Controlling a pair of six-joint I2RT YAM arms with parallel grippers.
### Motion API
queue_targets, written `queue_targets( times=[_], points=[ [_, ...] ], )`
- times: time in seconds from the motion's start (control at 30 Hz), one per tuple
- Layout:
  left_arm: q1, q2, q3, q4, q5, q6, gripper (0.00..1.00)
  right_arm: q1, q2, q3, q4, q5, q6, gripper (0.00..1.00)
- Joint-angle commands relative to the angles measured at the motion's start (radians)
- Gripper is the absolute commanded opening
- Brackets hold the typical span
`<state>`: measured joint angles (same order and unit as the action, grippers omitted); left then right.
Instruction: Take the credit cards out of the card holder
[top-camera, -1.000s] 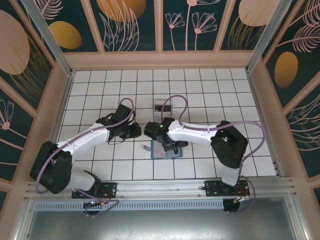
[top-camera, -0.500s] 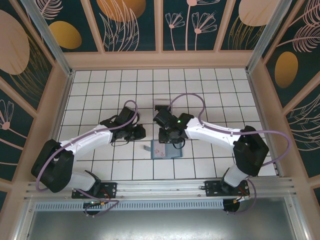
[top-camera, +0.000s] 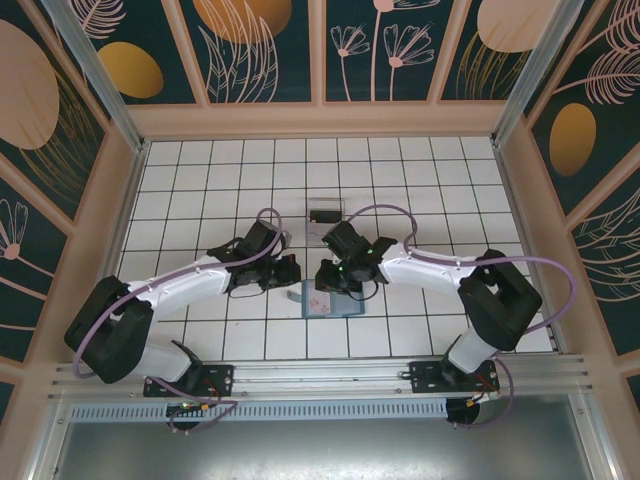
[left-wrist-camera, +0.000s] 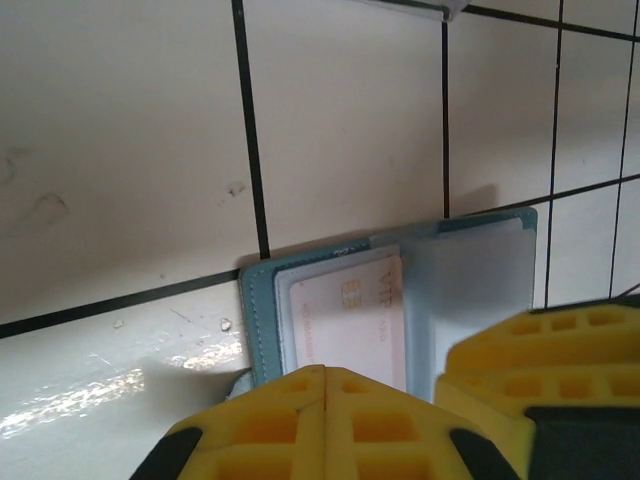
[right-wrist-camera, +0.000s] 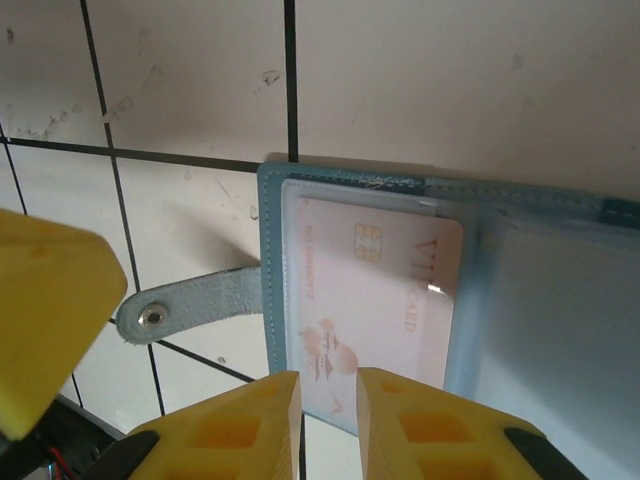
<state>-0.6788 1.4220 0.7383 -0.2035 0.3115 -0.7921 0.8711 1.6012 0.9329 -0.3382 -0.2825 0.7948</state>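
A flat slate-blue bifold card holder lies open on a white tiled floor with black grout lines; its left half carries a clear sleeve with a whitish rectangular credit card inside, face up; the card bears a small gold chip, reddish lettering and a small drawing; a narrow blue side tab juts out to the left, raised off the tiles, with a round metal snap stud near its tip; the right gripper sits at the bottom, its two yellow ribbed fingers parted by a narrow gap, over the card's near edge; a plain yellow block fills the left edge.
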Motion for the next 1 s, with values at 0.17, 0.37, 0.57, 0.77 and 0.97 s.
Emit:
queue_targets(
  times=[0.17,0.37,0.57,0.77,0.97],
  points=[
    [-0.068,0.091,0.002,0.047,0.032,-0.044,0.05,-0.029,0.057,-0.048,0.086,-0.055,-0.009,0.23],
    [-0.094,0.145,0.018,0.037,0.035,-0.035,0.02,-0.029,0.079,-0.056,0.096,-0.059,-0.016,0.25],
    [-0.097,0.171,0.015,0.036,0.046,-0.026,0.02,-0.03,0.087,-0.066,0.092,-0.052,-0.017,0.26],
    [-0.096,0.192,0.022,0.004,0.02,-0.011,0.02,-0.031,0.094,-0.066,0.069,-0.029,-0.022,0.27],
    [-0.097,0.215,0.031,-0.028,0.007,0.005,0.02,-0.03,0.089,-0.067,0.043,-0.01,-0.025,0.35]
  ],
)
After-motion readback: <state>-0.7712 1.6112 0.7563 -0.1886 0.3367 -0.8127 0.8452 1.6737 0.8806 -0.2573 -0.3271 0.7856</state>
